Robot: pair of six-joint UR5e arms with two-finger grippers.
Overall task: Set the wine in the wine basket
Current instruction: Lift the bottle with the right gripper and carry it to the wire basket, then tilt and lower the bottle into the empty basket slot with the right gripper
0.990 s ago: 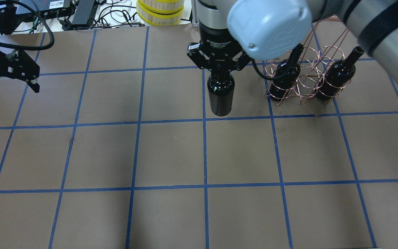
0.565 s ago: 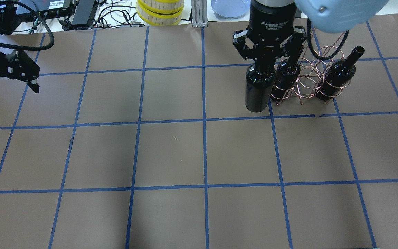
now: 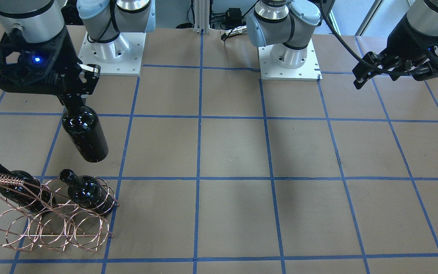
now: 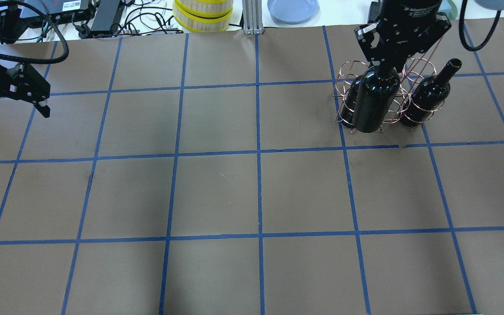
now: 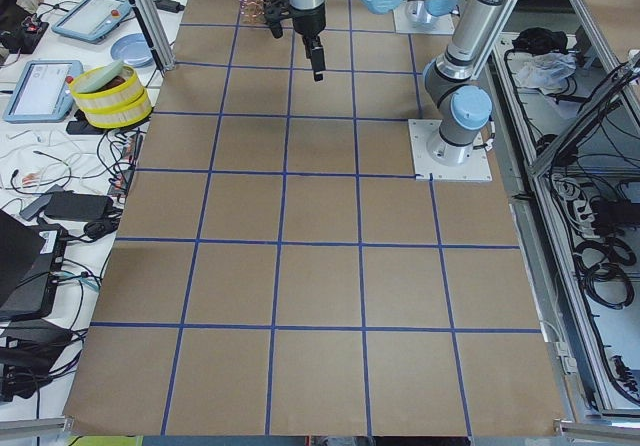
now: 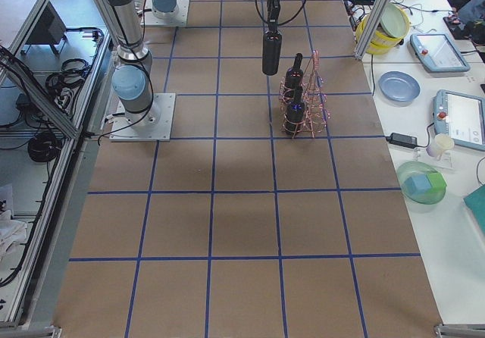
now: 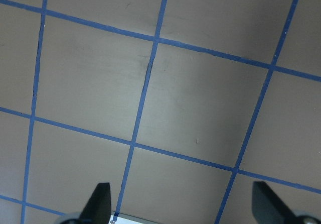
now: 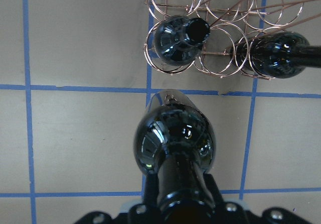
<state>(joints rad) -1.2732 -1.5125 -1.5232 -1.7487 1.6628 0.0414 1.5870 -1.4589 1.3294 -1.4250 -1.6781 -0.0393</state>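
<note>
My right gripper (image 4: 403, 43) is shut on the neck of a near-black wine bottle (image 4: 374, 103) that hangs upright above the table; it also shows in the front view (image 3: 85, 135) and the right wrist view (image 8: 175, 143). It hangs just on the robot's side of the copper wire wine basket (image 4: 419, 65) (image 3: 51, 230) (image 8: 220, 5), not inside it. Two more bottles stand in the basket's end rings (image 3: 11, 186) (image 3: 88, 194); the middle rings are empty. My left gripper (image 4: 13, 114) (image 7: 183, 209) is open and empty at the far left.
Yellow-banded rolls (image 4: 202, 15), a blue plate (image 4: 292, 8) and cables (image 4: 103, 17) lie beyond the table's far edge. The two arm bases (image 3: 110, 53) (image 3: 289, 57) stand on the robot's side. Blue tape lines grid the brown table.
My right gripper has carried the bottle to the right, from the table's middle up to the basket. The left arm has not moved.
</note>
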